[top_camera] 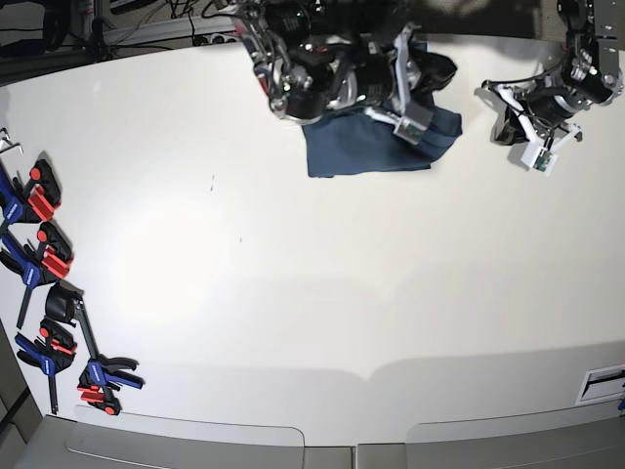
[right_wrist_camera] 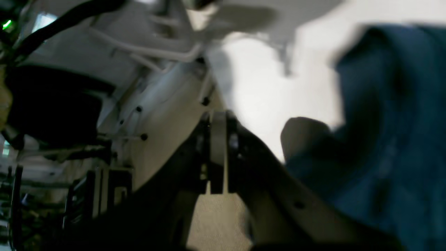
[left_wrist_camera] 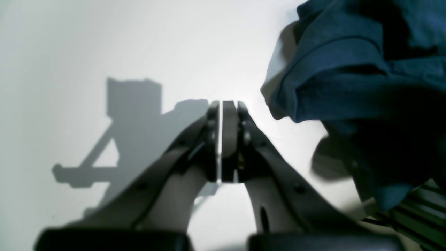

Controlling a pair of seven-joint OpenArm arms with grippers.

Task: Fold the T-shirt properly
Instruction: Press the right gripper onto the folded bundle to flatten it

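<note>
The T-shirt [top_camera: 366, 147] lies bunched in a dark teal-blue heap at the far middle of the white table [top_camera: 293, 274]. My right gripper [top_camera: 411, 115] hovers over the heap's right part. In the right wrist view the right gripper [right_wrist_camera: 217, 116] is shut with nothing between its fingers, and the blurred T-shirt [right_wrist_camera: 390, 132] is just to its right. My left gripper [top_camera: 539, 156] is off to the right of the cloth, above bare table. In the left wrist view the left gripper [left_wrist_camera: 228, 104] is shut and empty, and rumpled folds of the T-shirt [left_wrist_camera: 348, 76] fill the upper right.
Several blue and red clamps [top_camera: 44, 259] lie along the table's left edge, with more near the front left corner [top_camera: 98, 376]. Cables and rails run behind the table's far edge [top_camera: 146, 29]. A white label [top_camera: 603, 382] sits at the front right.
</note>
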